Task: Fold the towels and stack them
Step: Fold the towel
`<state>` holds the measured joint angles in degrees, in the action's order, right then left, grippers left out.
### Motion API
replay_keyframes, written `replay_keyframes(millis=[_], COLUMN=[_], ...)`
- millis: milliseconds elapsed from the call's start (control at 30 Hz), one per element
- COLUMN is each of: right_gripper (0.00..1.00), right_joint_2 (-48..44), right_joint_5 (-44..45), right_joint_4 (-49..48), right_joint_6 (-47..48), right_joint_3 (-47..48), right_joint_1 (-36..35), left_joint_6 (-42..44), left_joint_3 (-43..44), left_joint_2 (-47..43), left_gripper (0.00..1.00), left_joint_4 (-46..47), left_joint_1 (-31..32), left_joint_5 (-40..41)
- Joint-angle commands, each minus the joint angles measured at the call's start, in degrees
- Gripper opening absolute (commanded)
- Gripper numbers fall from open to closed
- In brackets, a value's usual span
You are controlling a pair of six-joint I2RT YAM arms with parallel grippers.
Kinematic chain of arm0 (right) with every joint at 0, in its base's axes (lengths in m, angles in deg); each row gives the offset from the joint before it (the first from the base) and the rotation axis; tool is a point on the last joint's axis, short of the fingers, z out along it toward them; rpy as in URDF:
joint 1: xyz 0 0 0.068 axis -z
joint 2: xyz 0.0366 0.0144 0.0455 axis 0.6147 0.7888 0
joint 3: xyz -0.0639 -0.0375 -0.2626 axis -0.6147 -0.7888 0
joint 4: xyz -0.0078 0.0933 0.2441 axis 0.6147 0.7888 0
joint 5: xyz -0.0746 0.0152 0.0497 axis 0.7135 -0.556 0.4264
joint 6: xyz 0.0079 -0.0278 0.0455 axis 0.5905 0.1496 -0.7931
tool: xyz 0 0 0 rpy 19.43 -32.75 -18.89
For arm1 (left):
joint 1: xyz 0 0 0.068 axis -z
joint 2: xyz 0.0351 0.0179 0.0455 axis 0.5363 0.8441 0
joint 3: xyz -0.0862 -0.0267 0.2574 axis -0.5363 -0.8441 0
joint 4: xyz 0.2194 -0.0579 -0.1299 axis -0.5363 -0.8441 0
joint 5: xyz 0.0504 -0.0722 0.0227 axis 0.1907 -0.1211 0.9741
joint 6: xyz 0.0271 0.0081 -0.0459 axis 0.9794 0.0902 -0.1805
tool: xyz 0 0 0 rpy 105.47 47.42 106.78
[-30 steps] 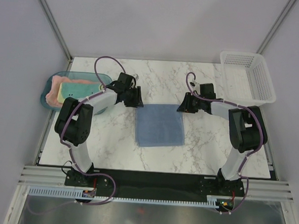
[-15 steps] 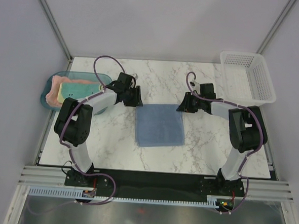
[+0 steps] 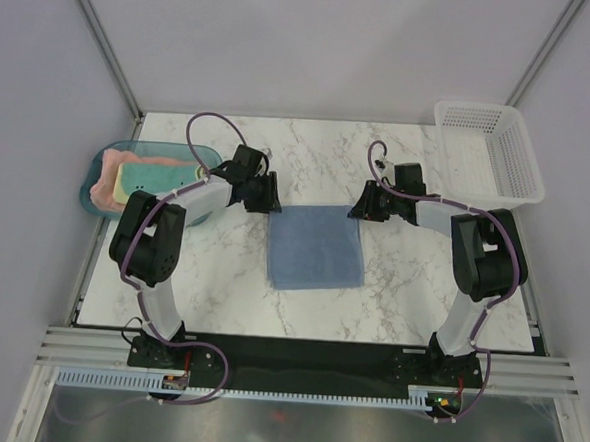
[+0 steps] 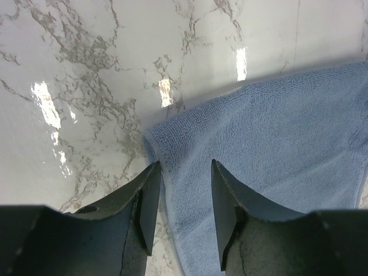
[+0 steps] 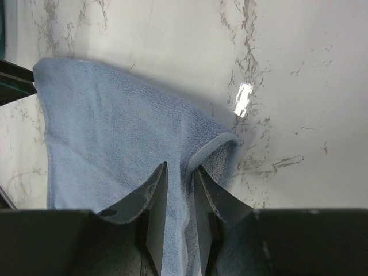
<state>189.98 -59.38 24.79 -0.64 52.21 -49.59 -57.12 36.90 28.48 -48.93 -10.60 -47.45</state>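
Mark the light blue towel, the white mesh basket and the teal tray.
light blue towel (image 3: 316, 247), top external view, middle of the cloth.
white mesh basket (image 3: 525, 155), top external view, right wall.
teal tray (image 3: 86, 193), top external view, left rim.

A light blue towel (image 3: 315, 247) lies flat at centre, while a salmon-pink towel (image 3: 105, 184) and a mint-green towel (image 3: 152, 176) sit folded in the teal tray (image 3: 83, 196).

Table (image 3: 319, 157): white marble-patterned top, filling centre frame. White mesh basket (image 3: 527, 165): upright at the table's far right corner, upper right of frame. Translucent teal tray (image 3: 89, 193): at the table's left edge, mid-left of frame.
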Motion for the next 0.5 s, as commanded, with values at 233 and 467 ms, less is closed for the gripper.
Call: replay_keyframes(millis=[233, 467], right_gripper=[0.32, 0.31], right_joint_2=[-1.7, -2.2], right_joint_5=[-1.5, -1.6], right_joint_4=[-2.2, -2.3], right_joint_6=[-0.2, -0.5], right_joint_3=[1.6, 1.7], right_joint_1=[0.1, 0.2], left_joint_6=[-1.9, -2.0], left_joint_3=[-0.6, -0.3], left_joint_2=[-0.9, 0.0], left_gripper=[0.5, 0.4], left_joint_4=[0.2, 2.2], left_joint_1=[-0.2, -0.2], left_joint_5=[1.9, -0.1])
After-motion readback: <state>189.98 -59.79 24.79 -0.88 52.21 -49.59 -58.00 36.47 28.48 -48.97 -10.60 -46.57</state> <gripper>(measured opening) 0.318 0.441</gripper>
